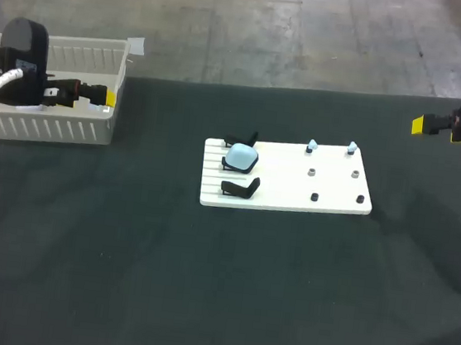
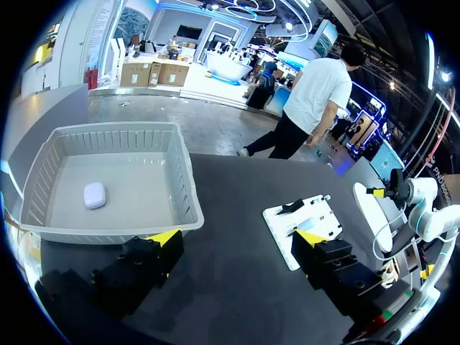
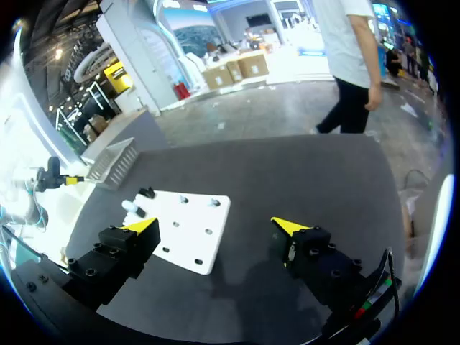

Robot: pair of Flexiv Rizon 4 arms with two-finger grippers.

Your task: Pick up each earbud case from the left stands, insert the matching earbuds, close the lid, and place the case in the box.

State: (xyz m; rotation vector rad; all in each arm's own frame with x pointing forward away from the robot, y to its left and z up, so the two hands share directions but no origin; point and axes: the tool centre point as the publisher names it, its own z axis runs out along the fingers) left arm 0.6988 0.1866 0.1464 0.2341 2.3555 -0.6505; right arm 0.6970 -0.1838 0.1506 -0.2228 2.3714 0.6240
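Found left gripper point(image 1: 98, 96) spread wide and empty, hanging over the right end of the box point(image 1: 69, 129) at the far left of the table; checked against left wrist view, fingers apart with nothing between. Found right gripper point(image 1: 423, 124) likewise agape and empty, at the far right, well apart from the white board point(image 1: 294, 198). Counted one boxed case point(image 2: 95, 195), seemingly shut, lying flat on the box floor. Located the one earbud case point(image 1: 240, 157) on the board, pale blue, propped on the middle of three black stands point(image 1: 241, 189) along the board's left edge; logged the far and near stands as bare. Spotted two pale earbuds point(image 1: 312, 146) on the far pair of pegs, right of that case; logged the other four pegs as bare. Placed the earbud case to the right of the left gripper and somewhat nearer in the scene. Judged the left arm the closer one, given stands on the board's left side; reckoned the right gripper would need to cross the peg rows to get there. Read the case as tilted on its stand, broad axis seemingly left to right; could not settle the lid's state.
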